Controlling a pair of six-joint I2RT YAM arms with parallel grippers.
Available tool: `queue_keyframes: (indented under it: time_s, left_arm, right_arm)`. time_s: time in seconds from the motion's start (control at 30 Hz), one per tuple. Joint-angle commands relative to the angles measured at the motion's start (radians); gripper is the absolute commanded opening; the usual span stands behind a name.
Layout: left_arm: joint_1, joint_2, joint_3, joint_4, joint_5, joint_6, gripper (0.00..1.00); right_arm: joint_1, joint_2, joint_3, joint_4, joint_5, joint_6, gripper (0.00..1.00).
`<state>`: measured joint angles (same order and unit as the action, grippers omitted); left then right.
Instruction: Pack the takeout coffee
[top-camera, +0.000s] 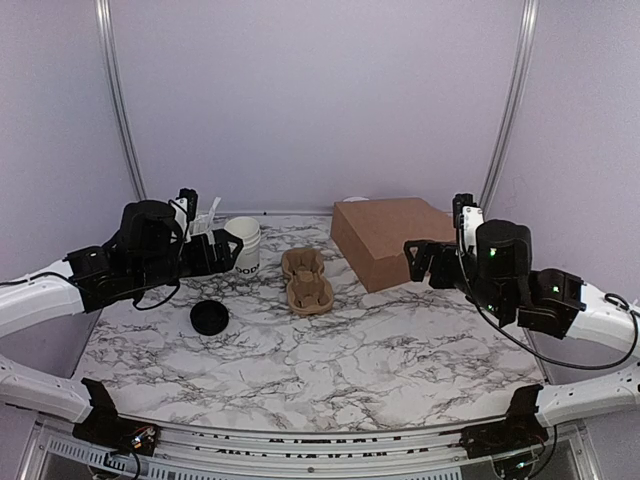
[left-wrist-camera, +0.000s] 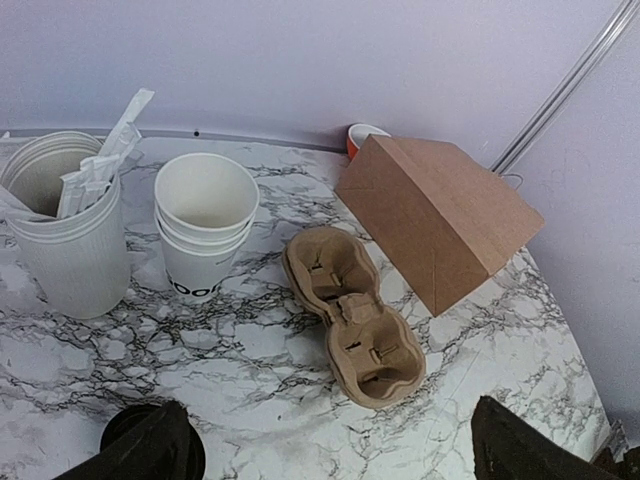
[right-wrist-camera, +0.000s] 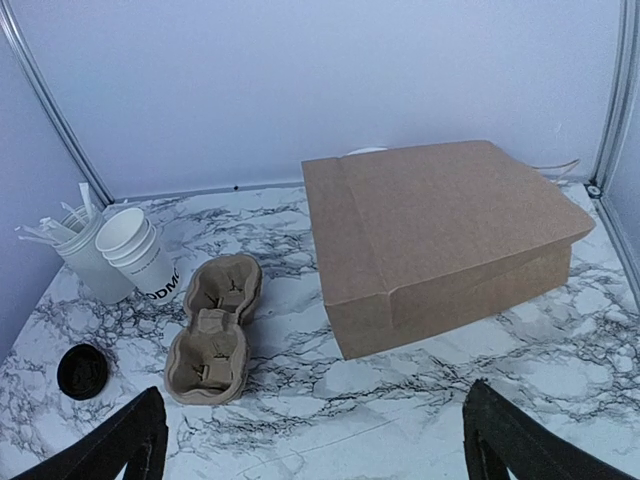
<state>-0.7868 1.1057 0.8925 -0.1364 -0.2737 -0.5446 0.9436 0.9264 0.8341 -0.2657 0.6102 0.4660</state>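
Left gripper (top-camera: 228, 252): jaws spread wide with nothing between them, held above the table close to the coffee cup
Right gripper (top-camera: 415, 260): jaws spread wide, gripping nothing, held at the near corner of the paper bag
Coffee cup (left-wrist-camera: 203, 235): white paper with dark lettering low on its side, upright and open-topped at the back left of the marble table (top-camera: 400, 350), seemingly nested in others of its kind
Black lid (top-camera: 209, 318): flat on the table, apart from the cup and nearer the arms
Tumbler (left-wrist-camera: 72, 250): ribbed white, wrapped white cutlery standing in it, just left of the cup
Cup carrier (left-wrist-camera: 355, 315): brown moulded pulp with two wells, between cup and bag, touching neither
Paper bag (right-wrist-camera: 440, 235): brown, lying on its side at the back right
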Motion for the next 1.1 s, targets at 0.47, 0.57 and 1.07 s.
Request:
queue_keyframes:
  time_s: [0.47,0.57,1.07]
  left_arm:
    - [0.019,0.029,0.038,-0.035,-0.07,0.05,0.99]
    - [0.054,0.017,0.034,-0.053,-0.058,0.051,0.99]
    - [0.161,0.251,0.338,-0.247,-0.004,-0.043,0.99]
  right_arm:
    - [-0.036,0.089,0.019,0.027,-0.059,-0.06,1.0]
    - [-0.044,0.128,0.033,0.024,-0.079,-0.03,1.0]
    - [-0.226,0.284,0.135,0.047,-0.339,0.023,0.97]
